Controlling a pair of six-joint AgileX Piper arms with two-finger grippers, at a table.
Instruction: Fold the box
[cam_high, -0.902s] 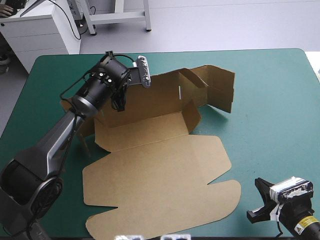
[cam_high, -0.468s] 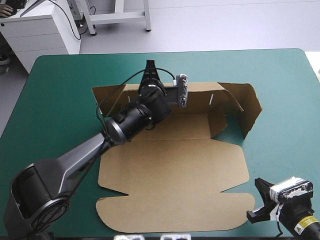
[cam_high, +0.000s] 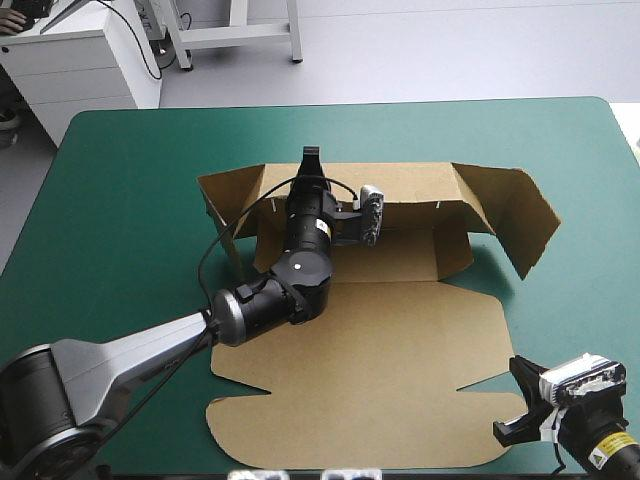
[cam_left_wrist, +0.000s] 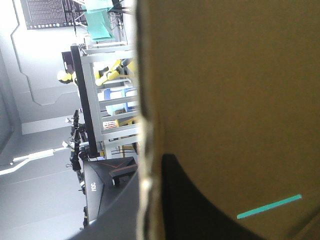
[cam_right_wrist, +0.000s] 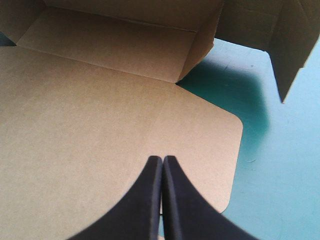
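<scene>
Left gripper (cam_high: 312, 160) clamps the raised rear wall (cam_high: 410, 185) of the box (cam_high: 380, 330); right gripper (cam_right_wrist: 162, 159), fingers (cam_right_wrist: 177, 200) pressed together, hovers by the flat lid's (cam_right_wrist: 100, 125) corner

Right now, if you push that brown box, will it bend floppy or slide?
Probably stiff: the box holds its back wall straight where the left tool pinches it. Likely light, thin board, so a push should slide the flat lid over the teal-green cover.

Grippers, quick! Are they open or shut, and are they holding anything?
Left gripper: shut on the box.
Right gripper: shut, holding nothing.
</scene>
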